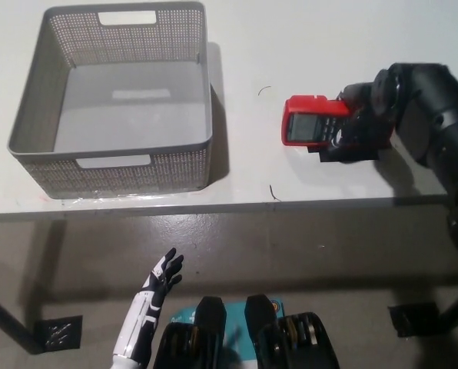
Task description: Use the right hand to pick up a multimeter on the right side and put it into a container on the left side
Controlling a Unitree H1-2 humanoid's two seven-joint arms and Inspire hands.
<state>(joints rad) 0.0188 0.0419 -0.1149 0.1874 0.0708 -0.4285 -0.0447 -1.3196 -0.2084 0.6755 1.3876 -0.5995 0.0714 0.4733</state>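
My right hand [357, 123] is down on the right end of the multimeter [311, 121], on the tabletop [321, 46] right of centre. The fingers are over the meter's right half, but I cannot tell if the grip is fully closed, since the wrist blocks the view. The meter's long axis runs left-right, red screen end pointing left toward the basket [110, 100]. It looks flat on the tabletop, not lifted. A dark patch pokes out under its lower edge; unclear what it is. The basket sits well apart to the left, open top, nothing inside. So the carry is straight left along the meter's own axis, then over the basket's near-right wall. My left hand [161, 278] hangs below the tabletop edge, lower left, fingers spread, holding nothing. The right hand is the nearer one by far.
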